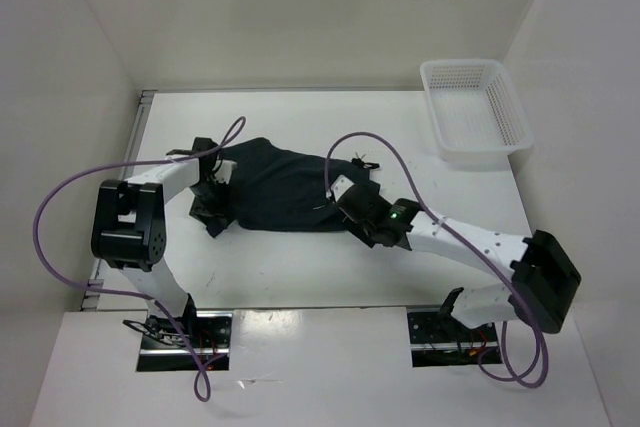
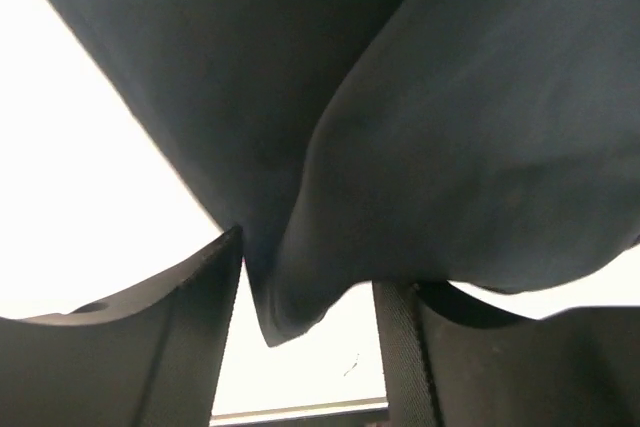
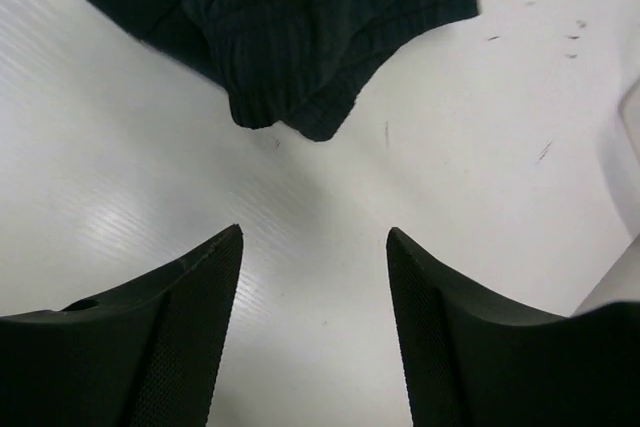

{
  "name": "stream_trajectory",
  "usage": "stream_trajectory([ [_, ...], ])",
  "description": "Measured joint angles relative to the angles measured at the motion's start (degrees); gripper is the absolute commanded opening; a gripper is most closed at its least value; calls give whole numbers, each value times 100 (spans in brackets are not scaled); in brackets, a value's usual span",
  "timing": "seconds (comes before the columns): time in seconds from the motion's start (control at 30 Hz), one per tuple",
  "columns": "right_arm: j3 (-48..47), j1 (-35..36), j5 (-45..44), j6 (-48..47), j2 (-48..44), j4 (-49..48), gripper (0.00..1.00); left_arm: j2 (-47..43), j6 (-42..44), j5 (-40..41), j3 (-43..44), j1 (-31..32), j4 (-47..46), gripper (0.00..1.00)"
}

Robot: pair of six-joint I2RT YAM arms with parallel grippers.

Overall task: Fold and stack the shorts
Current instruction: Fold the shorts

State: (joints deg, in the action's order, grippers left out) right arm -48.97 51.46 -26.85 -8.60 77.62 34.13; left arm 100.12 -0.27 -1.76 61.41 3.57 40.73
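I am seeing my left gripper [image 2: 308,347] spread around a drooping fold of the near-black soft cloth shorts [image 1: 285,187], which are lying crumpled well left of the white plastic mesh basket [image 1: 432,107]. I am judging them light and limp, best pinched at the gathered waistband [image 3: 300,97]. My right gripper [image 3: 312,327], nearer the basket, is hovering spread and holding nothing.

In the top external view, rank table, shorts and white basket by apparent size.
1. table, largest by far
2. shorts
3. white basket, smallest, though it sits farther from the camera
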Motion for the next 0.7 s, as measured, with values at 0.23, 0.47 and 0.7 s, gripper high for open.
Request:
stream_trajectory([
  [0.23, -835, -988, 905, 713, -708, -339, 70, -444, 4, -503, 81, -577, 656, 67],
  [0.47, -719, -1484, 1438, 3287, -42, -1054, 49, -330, 4, -1241, 660, -1425, 866, 69],
  [0.7, 44, -1943, 1661, 5193, 70, -1268, 48, 761, -17, -1759, 791, -1587, 815, 75],
])
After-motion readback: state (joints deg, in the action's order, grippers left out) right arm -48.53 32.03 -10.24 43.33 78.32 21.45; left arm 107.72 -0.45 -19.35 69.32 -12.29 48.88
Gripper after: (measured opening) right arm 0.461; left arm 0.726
